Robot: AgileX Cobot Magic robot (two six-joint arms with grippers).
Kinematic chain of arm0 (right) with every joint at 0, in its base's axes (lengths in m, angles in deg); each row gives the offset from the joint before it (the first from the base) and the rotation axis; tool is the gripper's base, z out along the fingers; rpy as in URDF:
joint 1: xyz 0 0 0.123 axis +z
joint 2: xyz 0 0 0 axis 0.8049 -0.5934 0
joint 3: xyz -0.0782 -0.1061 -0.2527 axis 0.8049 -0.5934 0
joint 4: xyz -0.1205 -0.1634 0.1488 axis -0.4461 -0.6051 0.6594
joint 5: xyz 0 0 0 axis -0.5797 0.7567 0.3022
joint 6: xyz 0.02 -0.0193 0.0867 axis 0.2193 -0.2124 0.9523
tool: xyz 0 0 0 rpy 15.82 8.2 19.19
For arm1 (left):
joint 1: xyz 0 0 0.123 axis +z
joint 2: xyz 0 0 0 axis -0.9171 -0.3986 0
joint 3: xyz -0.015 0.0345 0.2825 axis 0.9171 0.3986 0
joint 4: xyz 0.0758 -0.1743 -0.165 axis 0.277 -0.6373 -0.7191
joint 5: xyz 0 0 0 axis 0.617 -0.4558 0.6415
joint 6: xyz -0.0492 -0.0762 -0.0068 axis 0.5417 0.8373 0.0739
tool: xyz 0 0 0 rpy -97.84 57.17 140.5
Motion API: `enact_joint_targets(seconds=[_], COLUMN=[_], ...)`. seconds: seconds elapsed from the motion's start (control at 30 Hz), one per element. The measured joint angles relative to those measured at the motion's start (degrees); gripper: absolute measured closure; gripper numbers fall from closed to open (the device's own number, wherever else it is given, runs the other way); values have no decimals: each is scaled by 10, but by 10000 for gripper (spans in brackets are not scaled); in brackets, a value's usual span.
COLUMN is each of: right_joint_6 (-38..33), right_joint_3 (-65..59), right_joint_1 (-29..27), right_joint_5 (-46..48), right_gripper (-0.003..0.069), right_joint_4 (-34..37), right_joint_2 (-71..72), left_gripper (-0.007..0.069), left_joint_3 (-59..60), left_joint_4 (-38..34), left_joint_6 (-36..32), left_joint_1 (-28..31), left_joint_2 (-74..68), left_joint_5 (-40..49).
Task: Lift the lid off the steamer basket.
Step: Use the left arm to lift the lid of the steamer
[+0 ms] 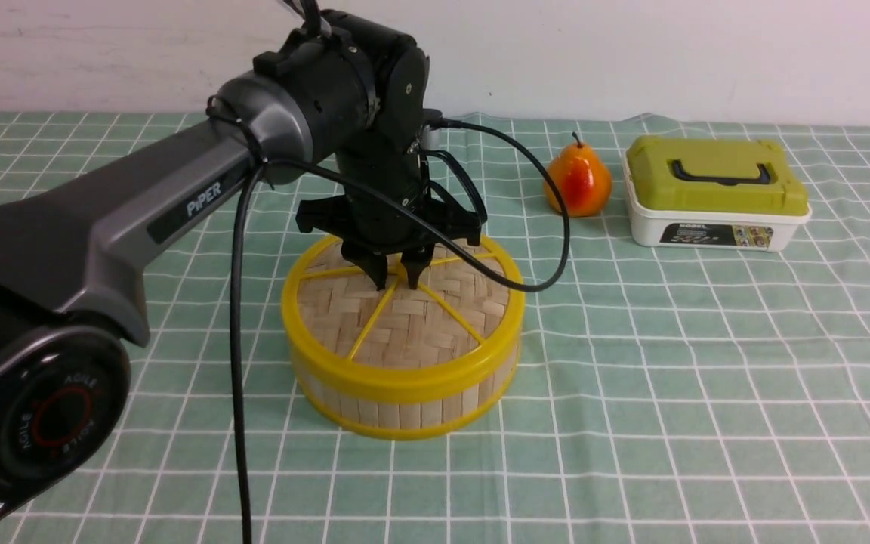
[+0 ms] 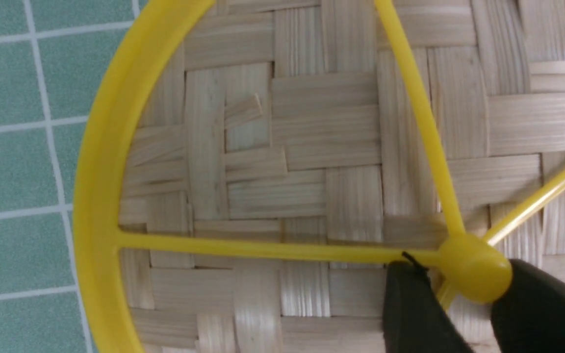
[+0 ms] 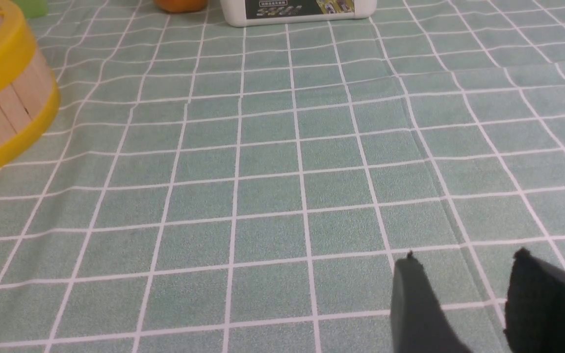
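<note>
The round woven-bamboo lid with a yellow rim [image 1: 435,321] sits on the round bamboo-slat steamer basket [image 1: 420,414], with the red-and-orange pear-shaped object [image 1: 580,181] behind it to the right, just left of the white rectangular box with a green lid [image 1: 716,200].

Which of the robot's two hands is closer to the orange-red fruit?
The left. Its end effector is down at the round lid's centre knob, a little way from the fruit. The right end effector is over the nearer cloth, farther away.
</note>
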Motion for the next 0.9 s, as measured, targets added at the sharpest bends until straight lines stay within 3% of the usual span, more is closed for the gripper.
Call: enact_joint_targets(seconds=[0.27, 0.67, 0.83, 0.9], right_joint_6=[0, 0, 0, 0], right_joint_3=[0, 0, 0, 0], right_joint_1=[0, 0, 0, 0], right_joint_5=[0, 0, 0, 0], right_gripper=[415, 417, 417, 417], right_joint_4=[0, 0, 0, 0], right_joint_2=[0, 0, 0, 0], left_gripper=[422, 386, 414, 469], left_joint_3=[0, 0, 0, 0], left_joint_4=[1, -1, -1, 1], left_joint_6=[0, 2, 2, 2], left_joint_1=[0, 0, 0, 0], left_joint_2=[0, 0, 0, 0], left_joint_5=[-11, -24, -26, -30])
